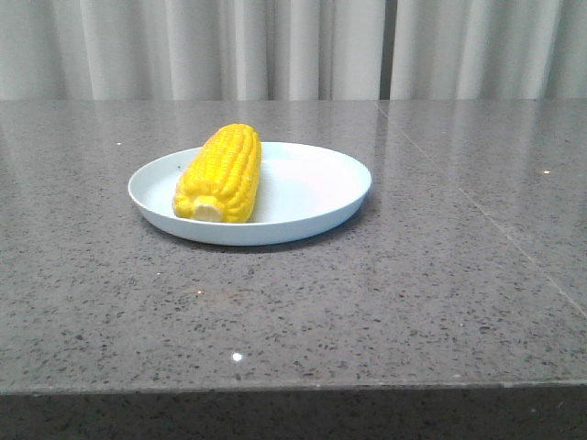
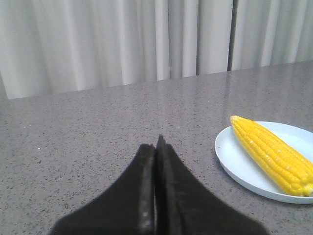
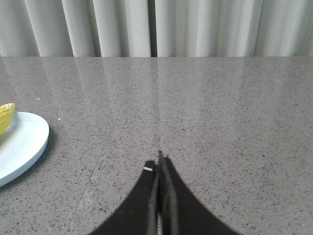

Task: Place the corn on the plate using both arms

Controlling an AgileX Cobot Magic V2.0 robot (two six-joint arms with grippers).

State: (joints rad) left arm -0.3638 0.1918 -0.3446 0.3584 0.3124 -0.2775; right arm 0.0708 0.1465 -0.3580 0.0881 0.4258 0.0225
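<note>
Yellow corn (image 1: 221, 173) lies on plate (image 1: 316, 188), around 9 o'clock side, stub toward camera; task looks done. Left gripper (image 2: 157, 147) and right gripper (image 3: 160, 161) jaws closed, empty, clear over counter (image 1: 367, 302).

Corn (image 1: 223, 173): one bright yellow cob with neat rows of kernels, intact. Lies flat on its side in the left half of the plate, pale cut stub toward the camera, tapered tip toward the far rim.

Plate (image 1: 316, 183): round, shallow, pale blue-white, with a low raised rim. Sits upright on the surface, left of centre; right half bare, narrower than the cob's length.
</note>
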